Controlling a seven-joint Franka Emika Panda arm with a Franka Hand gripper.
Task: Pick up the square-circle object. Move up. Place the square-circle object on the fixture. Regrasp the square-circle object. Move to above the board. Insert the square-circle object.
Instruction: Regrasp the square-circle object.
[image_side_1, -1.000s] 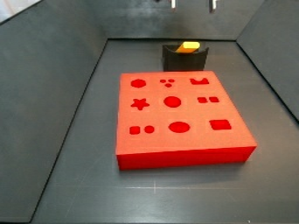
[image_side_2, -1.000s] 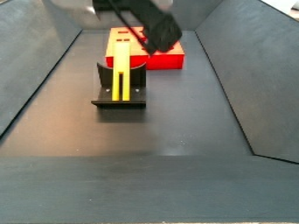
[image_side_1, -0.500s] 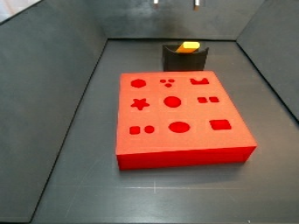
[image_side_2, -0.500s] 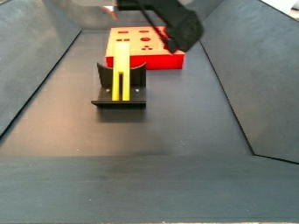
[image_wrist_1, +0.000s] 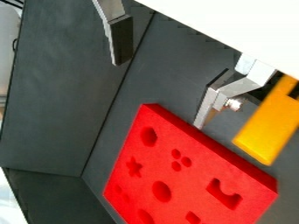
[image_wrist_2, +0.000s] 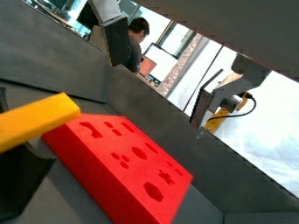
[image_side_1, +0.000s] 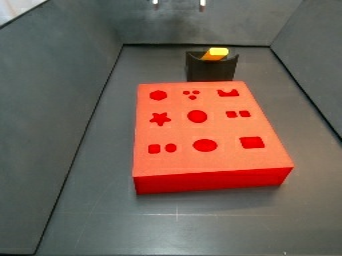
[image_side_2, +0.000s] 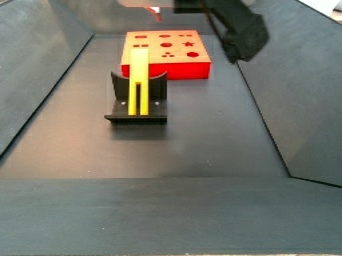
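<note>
Dark floor carries the board (image_side_1: 211, 135); the square-circle object (image_side_2: 138, 86) lies on the fixture (image_side_2: 136, 103). High above, the gripper (image_wrist_1: 170, 74) stands apart, empty. Regrasp and insertion seem left.

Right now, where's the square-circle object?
The square-circle object lies in the fixture, just off the board in both side views. The gripper is open and empty, high above the board.

A dark grey floor (image_side_1: 80, 215) lies between sloping grey walls (image_side_1: 54, 70); beyond them, a wrist view shows a dark-haired person (image_wrist_2: 140, 29).
</note>
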